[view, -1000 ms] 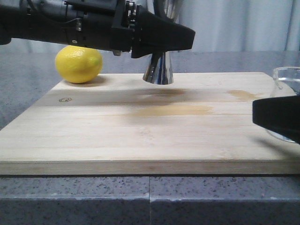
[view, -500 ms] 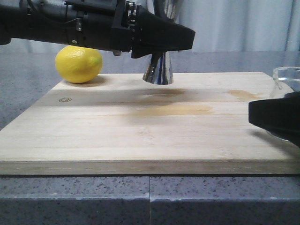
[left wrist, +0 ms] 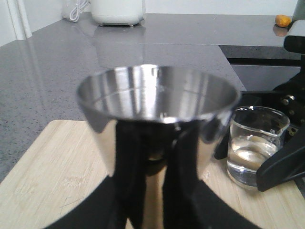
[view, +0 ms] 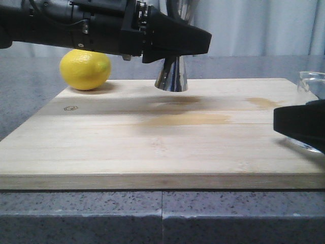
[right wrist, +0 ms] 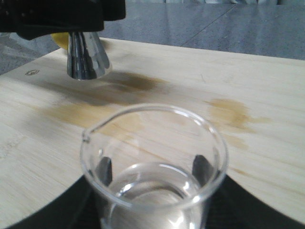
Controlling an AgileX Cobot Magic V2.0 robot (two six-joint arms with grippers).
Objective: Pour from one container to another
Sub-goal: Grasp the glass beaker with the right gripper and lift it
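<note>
Yellow lemon [view: 85, 69] sits at the far left corner of a pale wooden cutting board [view: 152, 137] with brownish stains, all on a speckled grey desk [view: 101, 213].

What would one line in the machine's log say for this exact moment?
left gripper: shut on jigger, lifted off board | right gripper: shut on beaker, liquid inside | pour: not started

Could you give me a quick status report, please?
Left gripper shut on jigger. Right gripper shut on beaker, upright, liquid inside. Nothing between them.
</note>
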